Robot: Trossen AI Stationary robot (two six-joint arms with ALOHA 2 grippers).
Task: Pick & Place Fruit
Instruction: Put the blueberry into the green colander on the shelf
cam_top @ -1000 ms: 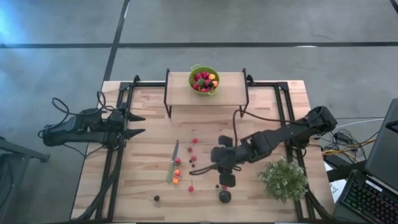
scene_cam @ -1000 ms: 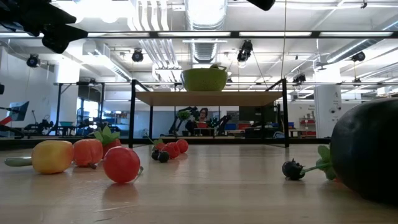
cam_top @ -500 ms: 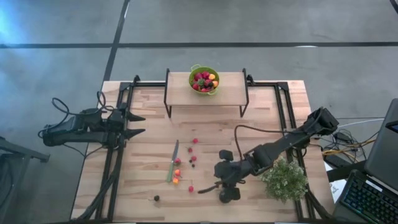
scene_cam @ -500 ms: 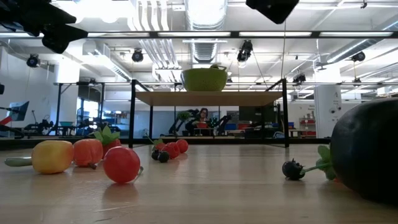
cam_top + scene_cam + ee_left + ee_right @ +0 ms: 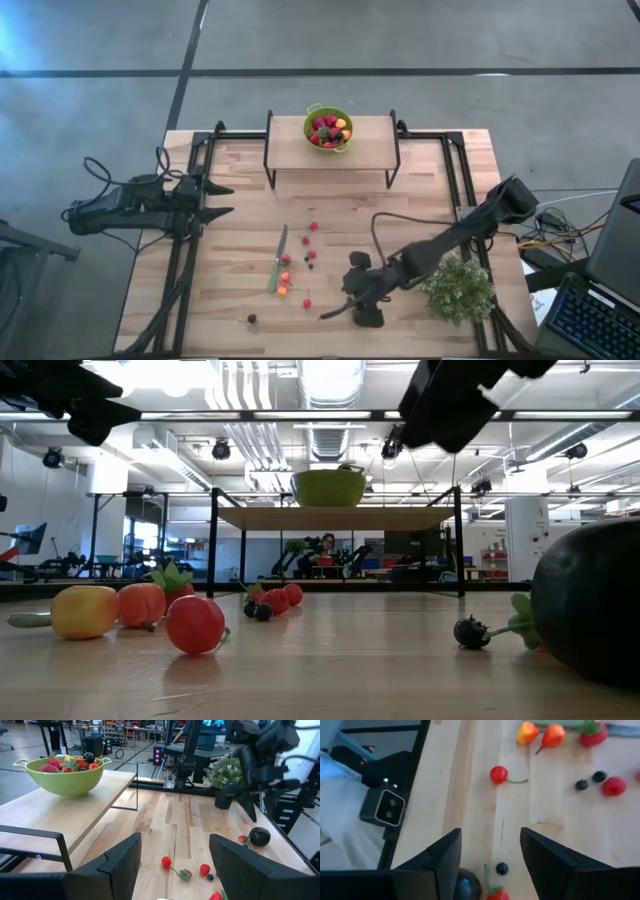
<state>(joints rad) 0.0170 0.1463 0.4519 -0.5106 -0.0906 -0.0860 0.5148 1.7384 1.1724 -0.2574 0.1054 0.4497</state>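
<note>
While the right gripper [image 5: 362,312] hangs with its fingers spread over the big dark round fruit [image 5: 260,836] near the table's front edge, it ought to come down square so the ball sits between the pads and cannot roll off toward the small red fruit [image 5: 496,894] touching it. The loose berries [image 5: 310,255] lie mid-table by the knife [image 5: 277,260]; the left gripper [image 5: 222,199] waits, jaws wide, at the left edge.

table [image 5: 420,190]: pale wood grain | colander [image 5: 328,128]: lime green | berries [image 5: 309,256]: mostly red, some dark | big round fruit [image 5: 260,836]: black | plant [image 5: 457,288]: pale green | knife [image 5: 275,270]: green handle
</note>
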